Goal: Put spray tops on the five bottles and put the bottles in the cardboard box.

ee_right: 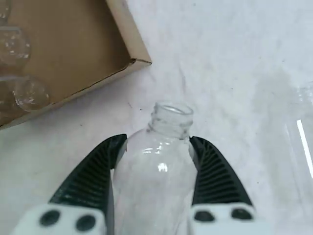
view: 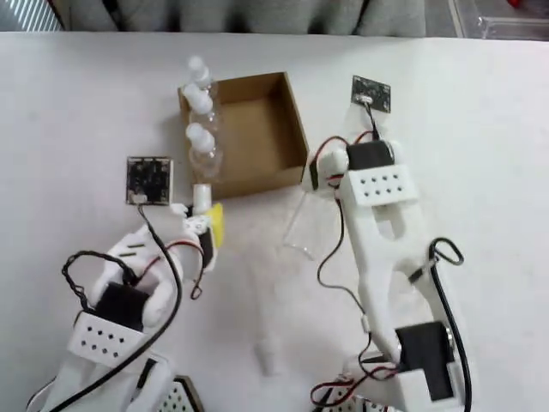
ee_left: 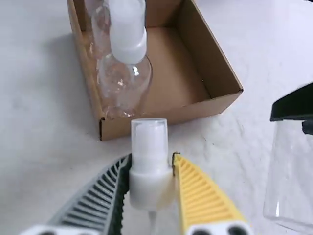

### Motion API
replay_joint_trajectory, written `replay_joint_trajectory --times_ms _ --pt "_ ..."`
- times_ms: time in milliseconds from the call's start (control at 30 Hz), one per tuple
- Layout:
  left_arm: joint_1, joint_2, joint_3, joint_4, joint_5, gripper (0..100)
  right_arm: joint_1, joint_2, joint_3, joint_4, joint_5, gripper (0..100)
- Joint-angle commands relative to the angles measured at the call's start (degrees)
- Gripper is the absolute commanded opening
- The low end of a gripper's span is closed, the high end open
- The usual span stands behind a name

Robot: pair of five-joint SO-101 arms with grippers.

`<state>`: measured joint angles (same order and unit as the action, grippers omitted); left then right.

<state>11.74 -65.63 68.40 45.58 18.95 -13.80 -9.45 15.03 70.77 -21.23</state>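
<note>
1. Left tool [ee_left: 150, 159]: we find it pinching a white plastic spray top [ee_left: 148, 139], which it holds upright just short of the brown cardboard box [view: 296, 129].
2. Right tool [ee_right: 157, 142]: we find it clamped around a clear plastic bottle [ee_right: 156, 176] with a bare, uncapped neck, near a corner of the box.
3. Box: it stands on the white desk [view: 480, 172]. We count three clear bottles with white tops [view: 203, 142] inside, lined along one wall.
</note>
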Motion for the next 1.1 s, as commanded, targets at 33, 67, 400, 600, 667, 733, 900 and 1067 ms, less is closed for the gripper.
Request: replay_joint_trajectory --times_ms 33,67,400,600,667,733,900,1067 --pt "-1.36 -1.10 -6.42 6.42 -0.79 2 -3.74 -6.73 2.37 -2.24 5.98 1.6" --pt "-1.45 -1.10 -6.42 6.42 -0.79 2 -4.44 -7.34 2.99 -2.24 7.12 1.6" --pt "-8.40 -1.01 -8.97 8.88 -4.84 2 -12.79 -18.68 11.87 -2.95 19.52 1.6" --pt "-11.47 -0.66 -9.49 8.79 -4.75 2 -19.30 -28.26 21.45 -9.10 23.91 1.6" --pt "-13.14 2.24 -11.43 9.14 -4.75 2 -20.97 -31.25 24.70 -11.47 25.93 1.6" --pt "-15.08 8.04 -14.68 10.29 -4.66 2 -22.64 -34.33 28.04 -14.20 28.13 1.6" --pt "-19.03 20.44 -21.54 10.02 -4.75 2 -25.89 -41.71 37.19 -22.73 31.65 1.6" --pt "-19.56 19.21 -21.89 5.63 -1.67 2 -29.85 -47.96 44.84 -30.11 34.64 1.6"
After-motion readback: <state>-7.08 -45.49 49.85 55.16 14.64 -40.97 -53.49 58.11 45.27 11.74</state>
